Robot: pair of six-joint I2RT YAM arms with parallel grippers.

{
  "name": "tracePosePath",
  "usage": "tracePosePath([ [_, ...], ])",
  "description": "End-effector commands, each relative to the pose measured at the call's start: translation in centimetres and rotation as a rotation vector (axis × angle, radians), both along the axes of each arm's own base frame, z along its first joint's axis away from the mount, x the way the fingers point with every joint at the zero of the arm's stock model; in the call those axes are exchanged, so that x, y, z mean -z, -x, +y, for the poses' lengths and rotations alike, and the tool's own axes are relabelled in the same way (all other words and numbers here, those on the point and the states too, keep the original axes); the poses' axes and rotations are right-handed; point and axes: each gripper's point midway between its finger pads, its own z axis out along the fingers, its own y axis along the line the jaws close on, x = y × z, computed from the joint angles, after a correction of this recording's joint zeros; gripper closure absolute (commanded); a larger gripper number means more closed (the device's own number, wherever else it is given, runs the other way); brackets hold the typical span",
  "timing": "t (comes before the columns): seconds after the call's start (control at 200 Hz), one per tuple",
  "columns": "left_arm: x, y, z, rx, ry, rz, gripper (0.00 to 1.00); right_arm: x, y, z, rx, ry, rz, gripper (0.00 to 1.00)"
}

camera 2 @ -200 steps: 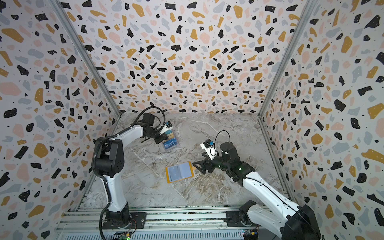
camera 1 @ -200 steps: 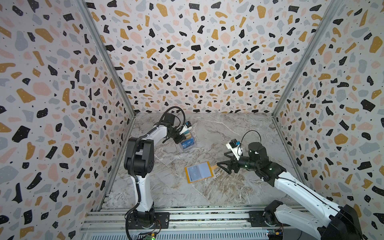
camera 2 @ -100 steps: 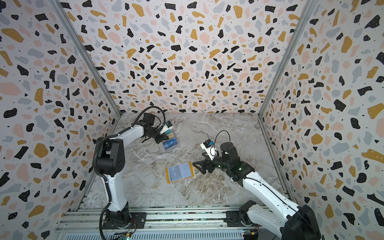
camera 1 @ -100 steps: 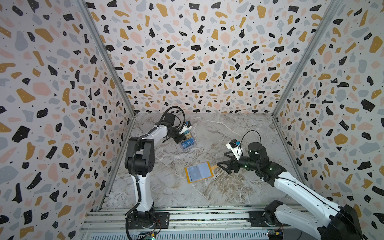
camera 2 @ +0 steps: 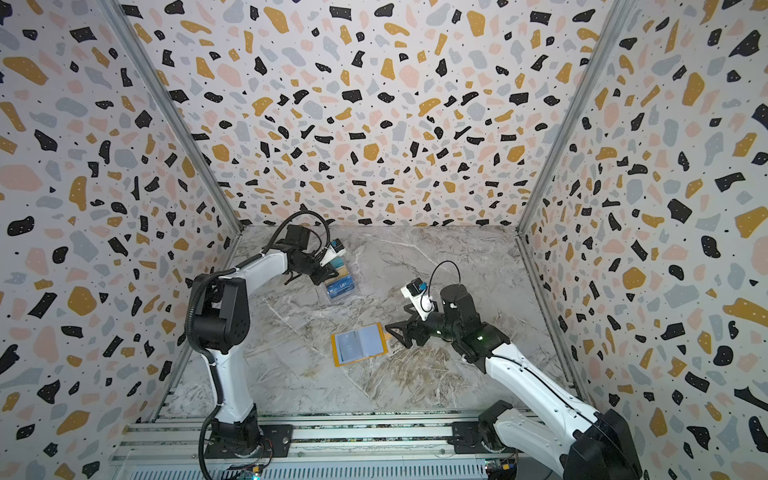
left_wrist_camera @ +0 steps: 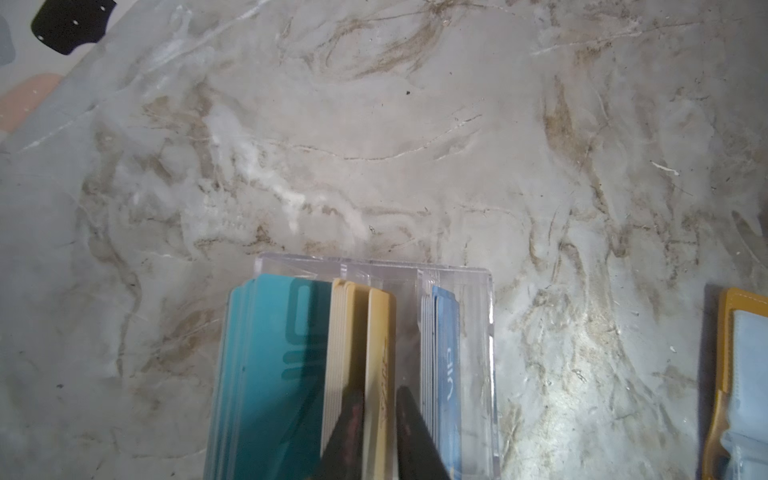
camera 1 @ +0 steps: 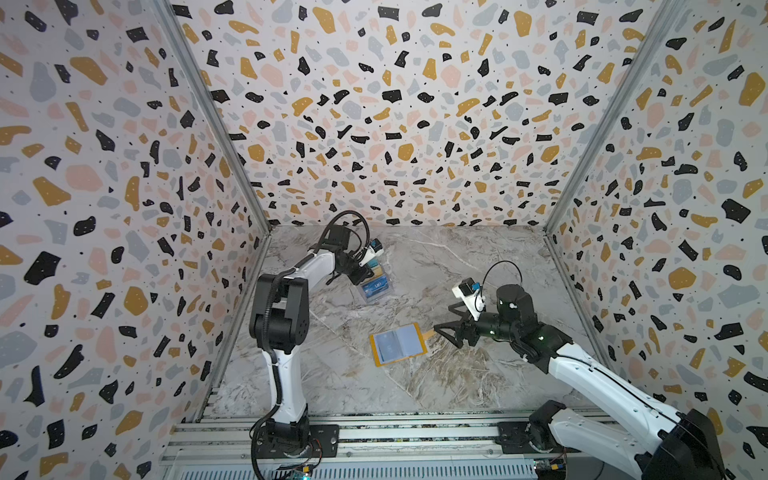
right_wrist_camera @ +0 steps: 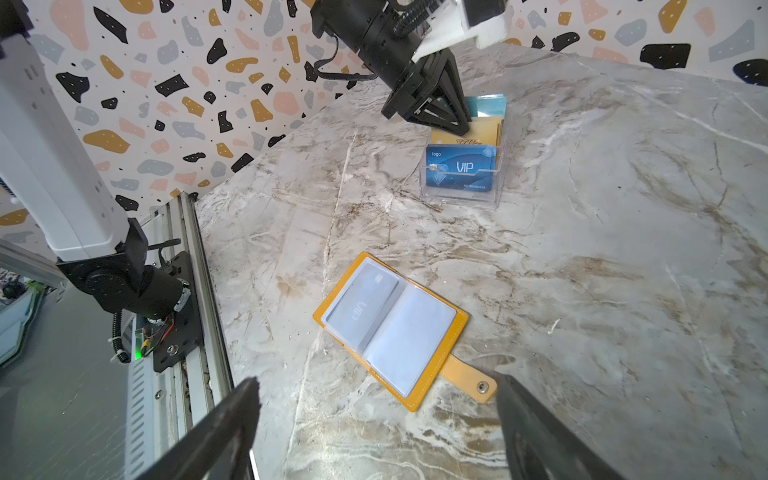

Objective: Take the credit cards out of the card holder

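Left wrist view looks down on a clear tiered box (left_wrist_camera: 374, 264) holding three upright groups: teal cards (left_wrist_camera: 266, 353) in one outer tier, a gold stack (left_wrist_camera: 343, 332) in the middle tier, and blue cards (left_wrist_camera: 446, 353) lettered VIP in the other outer tier. The left gripper (left_wrist_camera: 378, 392) reaches into the middle tier with its jaws set narrow, one dark finger on each side of a single gold card (left_wrist_camera: 380, 332) that stands slightly apart from the gold stack; whether the pads press that card I cannot tell. In both top views the box sits at about 11 o'clock from the card holder (camera 1: 399, 344), which lies opened flat near the middle of the marble tabletop (camera 1: 478, 257), pale sleeves facing up. From the right wrist, a VIP card (right_wrist_camera: 365, 303) shows through one sleeve, inside the holder. The right gripper (camera 1: 446, 322) hangs at the holder's 3 o'clock, jaws spread wide and holding nothing, the snap tab (right_wrist_camera: 469, 380) lying between its fingers, close to one of them.
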Motion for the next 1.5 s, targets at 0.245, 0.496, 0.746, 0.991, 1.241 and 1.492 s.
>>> tracePosePath([
  [0.245, -3.9, -0.3, 0.7, -0.048, 0.002, -0.12, 0.79, -0.5, -0.3, -0.1, 0.015, -0.006, -0.012, 0.1],
  [0.496, -6.8, 0.8, 1.2, -0.087, -0.012, -0.2, 0.72, -0.5, -0.3, -0.2, 0.019, -0.003, -0.01, 0.11],
  [0.746, -7.4, 2.8, 2.5, -0.223, -0.007, -0.164, 0.68, -0.2, -1.0, -0.4, 0.042, 0.025, -0.006, 0.1],
  [0.991, -9.4, 6.6, 2.6, -0.356, 0.149, -0.177, 0.67, 0.9, -1.3, -0.1, 0.04, 0.048, 0.04, 0.1],
  [1.241, -9.4, 11.0, 2.3, -0.461, 0.327, -0.07, 0.66, 1.5, -1.7, 0.2, 0.057, 0.053, 0.086, 0.1],
  [1.492, -7.4, 15.1, 1.8, -0.554, 0.486, 0.067, 0.66, 2.7, -2.0, 1.3, 0.08, 0.109, 0.095, 0.1],
])
